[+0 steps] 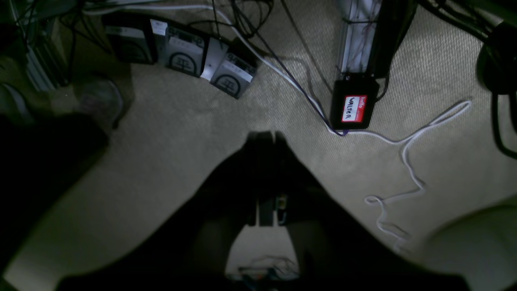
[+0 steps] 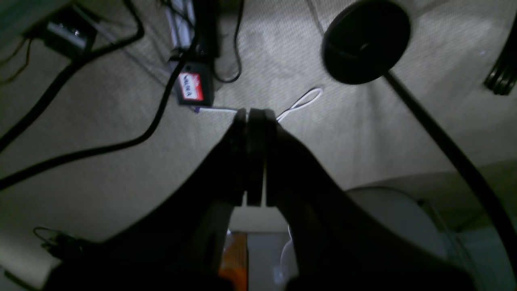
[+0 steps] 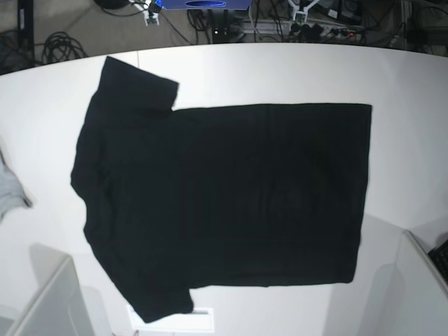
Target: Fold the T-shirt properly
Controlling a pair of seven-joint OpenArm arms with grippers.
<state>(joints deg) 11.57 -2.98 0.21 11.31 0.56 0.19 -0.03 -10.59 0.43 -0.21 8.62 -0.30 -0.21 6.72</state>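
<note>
Flat across the white surface (image 3: 420, 140) lies the black T-shirt (image 3: 231, 203), soft, light; pinch its hem corners. Left hand (image 1: 264, 137) and right hand (image 2: 256, 115) clenched, empty.

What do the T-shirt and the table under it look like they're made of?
T-shirt: soft matte black fabric, probably cotton knit; it lies limp and flat with faint creases. Table: smooth white hard surface, likely laminate or painted board; even tone with soft shadows, exact material unclear.

Grey cloth (image 3: 8, 190) is chopped off by the left edge in the base view. T-shirt (image 3: 224, 203) shows just plain black, so can't see any print. Both arms' gripper tips show up there at the top edge.
</note>
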